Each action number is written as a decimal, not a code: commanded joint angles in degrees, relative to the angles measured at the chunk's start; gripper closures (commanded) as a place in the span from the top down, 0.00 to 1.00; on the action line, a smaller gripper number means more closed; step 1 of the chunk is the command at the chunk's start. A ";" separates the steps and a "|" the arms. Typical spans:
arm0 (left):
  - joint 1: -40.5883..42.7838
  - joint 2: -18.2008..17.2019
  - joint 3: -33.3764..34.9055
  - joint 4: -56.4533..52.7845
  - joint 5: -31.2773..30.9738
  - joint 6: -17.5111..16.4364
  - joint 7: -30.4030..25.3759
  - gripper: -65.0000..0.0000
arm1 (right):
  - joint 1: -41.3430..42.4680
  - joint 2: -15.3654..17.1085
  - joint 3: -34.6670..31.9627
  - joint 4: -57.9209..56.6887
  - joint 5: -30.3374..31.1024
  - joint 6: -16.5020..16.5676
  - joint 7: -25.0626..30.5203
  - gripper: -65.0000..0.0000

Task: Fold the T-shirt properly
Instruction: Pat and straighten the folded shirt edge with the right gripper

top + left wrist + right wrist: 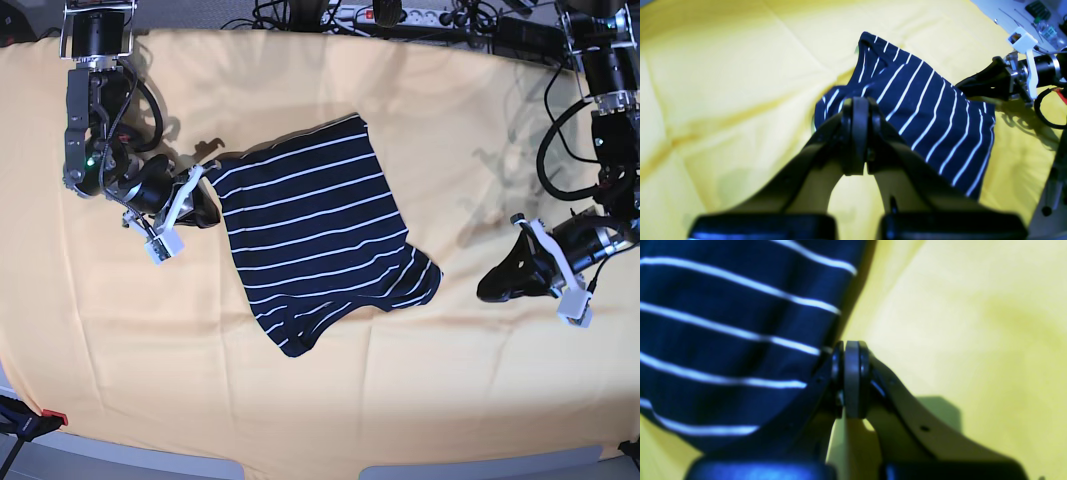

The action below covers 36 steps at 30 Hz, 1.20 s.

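Yellow cloth (pixel 300 90) surrounds T-shirt (pixel 320 230) — cables (pixel 430 20) behind.

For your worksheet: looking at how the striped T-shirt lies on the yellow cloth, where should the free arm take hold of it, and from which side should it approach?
Probably the protruding sleeve corner of the T-shirt at its lower right in the base view, approached from the left gripper side. That flap juts outward toward it, with bare yellow cloth between. The right gripper is already at the opposite edge.

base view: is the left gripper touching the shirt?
No. The left gripper hovers over the bare yellow cloth, with a clear gap between it and the shirt.
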 commanded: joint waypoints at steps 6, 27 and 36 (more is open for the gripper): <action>1.25 -0.96 -0.68 0.79 -1.64 -1.18 -1.09 0.00 | -6.99 0.17 -0.55 2.99 7.54 0.95 -0.33 0.00; 4.26 -0.96 -0.59 0.81 -8.46 -1.49 3.67 0.00 | -26.82 0.33 2.34 35.98 -6.49 -5.09 6.36 0.00; 5.46 -0.96 -0.59 0.81 -10.56 -2.93 4.50 0.00 | -13.16 0.31 2.51 19.52 -8.22 -3.04 8.26 0.00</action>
